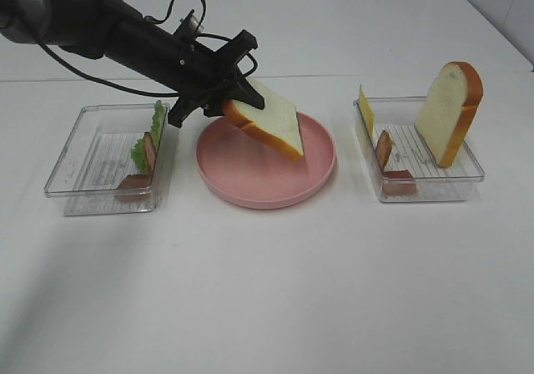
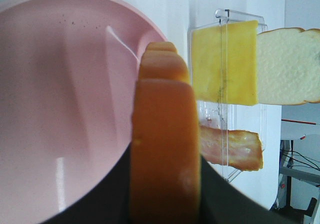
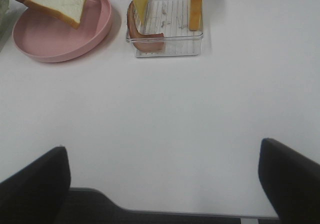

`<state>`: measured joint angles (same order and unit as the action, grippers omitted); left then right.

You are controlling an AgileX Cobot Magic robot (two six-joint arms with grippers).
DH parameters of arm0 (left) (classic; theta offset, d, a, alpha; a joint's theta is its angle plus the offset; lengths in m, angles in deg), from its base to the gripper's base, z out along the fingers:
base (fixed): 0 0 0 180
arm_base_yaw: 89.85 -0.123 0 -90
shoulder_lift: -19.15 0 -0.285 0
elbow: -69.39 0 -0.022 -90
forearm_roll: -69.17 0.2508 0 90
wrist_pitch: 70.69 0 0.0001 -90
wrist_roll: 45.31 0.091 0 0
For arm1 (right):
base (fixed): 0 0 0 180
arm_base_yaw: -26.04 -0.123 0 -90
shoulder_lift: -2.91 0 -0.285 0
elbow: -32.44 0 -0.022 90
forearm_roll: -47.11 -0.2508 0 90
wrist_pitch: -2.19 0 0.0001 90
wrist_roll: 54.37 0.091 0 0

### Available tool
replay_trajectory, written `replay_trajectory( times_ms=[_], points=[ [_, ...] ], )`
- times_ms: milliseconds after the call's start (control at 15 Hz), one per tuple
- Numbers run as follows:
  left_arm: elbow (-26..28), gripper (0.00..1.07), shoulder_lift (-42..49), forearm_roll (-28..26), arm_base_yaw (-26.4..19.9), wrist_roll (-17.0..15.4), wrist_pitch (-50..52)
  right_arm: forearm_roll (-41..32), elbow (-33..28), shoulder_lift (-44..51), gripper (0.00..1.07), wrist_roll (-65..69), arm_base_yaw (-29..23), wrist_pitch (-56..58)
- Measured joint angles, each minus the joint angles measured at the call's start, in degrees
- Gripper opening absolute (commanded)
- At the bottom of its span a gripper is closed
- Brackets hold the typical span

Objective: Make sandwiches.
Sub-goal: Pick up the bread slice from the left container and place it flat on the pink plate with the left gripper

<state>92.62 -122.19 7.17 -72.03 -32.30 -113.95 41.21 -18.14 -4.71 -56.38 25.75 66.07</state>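
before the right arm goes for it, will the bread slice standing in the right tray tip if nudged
Probably yes: the bread slice stands on its narrow edge, tilted, in the clear tray. It is likely stiff and light, since the matching slice in the left gripper juts out flat without sagging.

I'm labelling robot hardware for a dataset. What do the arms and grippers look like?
The left arm is matte black, made of thick round tubes, with thin black cables looping alongside. The left gripper is black and angular. Of the right gripper only two dark, blurred fingers show. No markings are visible.
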Motion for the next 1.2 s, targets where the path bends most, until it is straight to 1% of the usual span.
replay_trajectory(
  times_ms=[200, 400, 467, 533, 600, 667, 733, 867, 1000, 1067, 1133, 1200],
  points=[
    [0.0, 0.11, -0.7, -0.7, 0.0, 0.1, -0.9, 0.0, 0.0, 0.0, 0.98, 0.0, 0.0, 0.0],
    [0.0, 0.25, -0.9, -1.0, 0.0, 0.1, -1.2, 0.0, 0.0, 0.0, 0.98, 0.0, 0.0, 0.0],
    [0.0, 0.27, -1.0, -1.0, 0.0, 0.1, -1.2, 0.0, 0.0, 0.0, 0.98, 0.0, 0.0, 0.0],
    [0.0, 0.44, -1.0, -1.0, 0.0, 0.1, -1.2, 0.0, 0.0, 0.0, 0.98, 0.0, 0.0, 0.0],
    [0.0, 0.52, -1.1, -1.0, 0.0, 0.1, -1.2, 0.0, 0.0, 0.0, 0.98, 0.0, 0.0, 0.0],
    [0.0, 0.55, -1.1, -1.0, 0.0, 0.1, -1.2, 0.0, 0.0, 0.0, 0.98, 0.0, 0.0, 0.0],
    [0.0, 0.60, -1.1, -1.0, 0.0, 0.0, -1.2, 0.0, 0.0, 0.0, 0.98, 0.0, 0.0, 0.0],
    [0.0, 0.65, -1.1, -0.9, 0.0, -0.6, -1.2, 0.0, 0.0, 0.0, 0.98, 0.0, 0.0, 0.0],
    [0.0, 0.69, -1.1, 0.7, 0.0, -1.9, -1.5, 0.0, 0.0, 0.0, 0.98, 0.0, 0.0, 0.0],
    [0.1, 0.75, -1.1, 2.5, 0.0, -2.6, -2.2, 0.0, 0.0, 0.0, 0.98, 0.0, 0.0, 0.0],
    [0.5, 0.76, -1.1, 3.6, 0.0, -3.1, -2.9, 0.0, 0.0, 0.0, 0.98, 0.0, 0.0, 0.0],
    [3.6, 0.76, -1.4, 9.6, 0.1, -6.9, -4.3, 0.0, 0.0, 0.0, 0.98, 0.0, 0.0, 0.0]
  ],
)
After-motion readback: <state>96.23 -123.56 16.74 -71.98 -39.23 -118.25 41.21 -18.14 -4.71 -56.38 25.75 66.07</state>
